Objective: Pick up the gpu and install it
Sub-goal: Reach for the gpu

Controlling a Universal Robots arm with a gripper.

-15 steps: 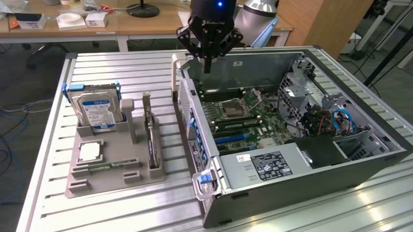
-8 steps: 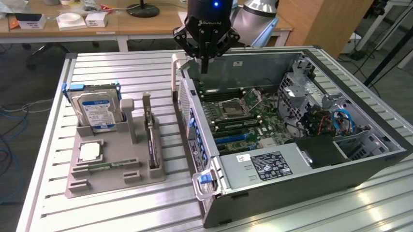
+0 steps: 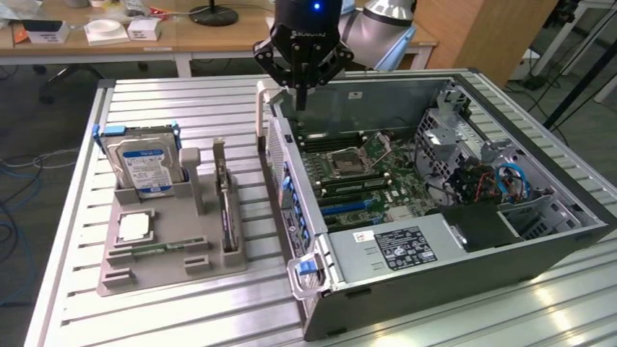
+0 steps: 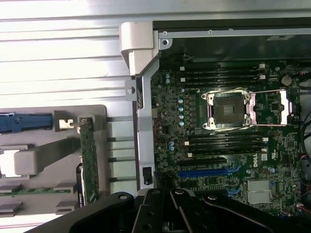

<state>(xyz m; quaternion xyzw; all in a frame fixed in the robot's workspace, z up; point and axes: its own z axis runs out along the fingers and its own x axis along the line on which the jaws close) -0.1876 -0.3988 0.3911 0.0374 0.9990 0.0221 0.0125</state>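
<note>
In the exterior view your end effector (image 3: 300, 96) hangs above the left wall of the open computer case (image 3: 434, 300), closed up tight and carrying nothing. The gpu (image 3: 224, 206) stands on edge in the grey holder (image 3: 173, 273), which lies on the surface (image 3: 193, 101) toward the exterior view's left edge; card and end effector are well apart, and the pick is not yet made. The hard drive (image 3: 144, 163) stands at the holder's far end; I cannot read its blue-and-white label, nor the white sticker on the power supply (image 3: 400, 246).

In the wrist view the end effector (image 4: 170, 206) shows shut over the case's rim. The gpu (image 4: 89, 160) is a thin green-edged card upright in the holder (image 4: 34, 162), near the case wall. The motherboard (image 4: 218, 145) lies bare, with an empty processor socket (image 4: 228, 110) and a blue slot (image 4: 204, 172); white letters beside that slot look like "DELL", though I would not swear to it.

Watch three things. Closed as it is, the end effector cannot straddle the card, and coming down on it like this would strike its top edge. The card is thin and sits in a narrow groove, so an off-centre pinch could tilt it and jam it. The case wall stands between holder and board — a low carry would catch it.
</note>
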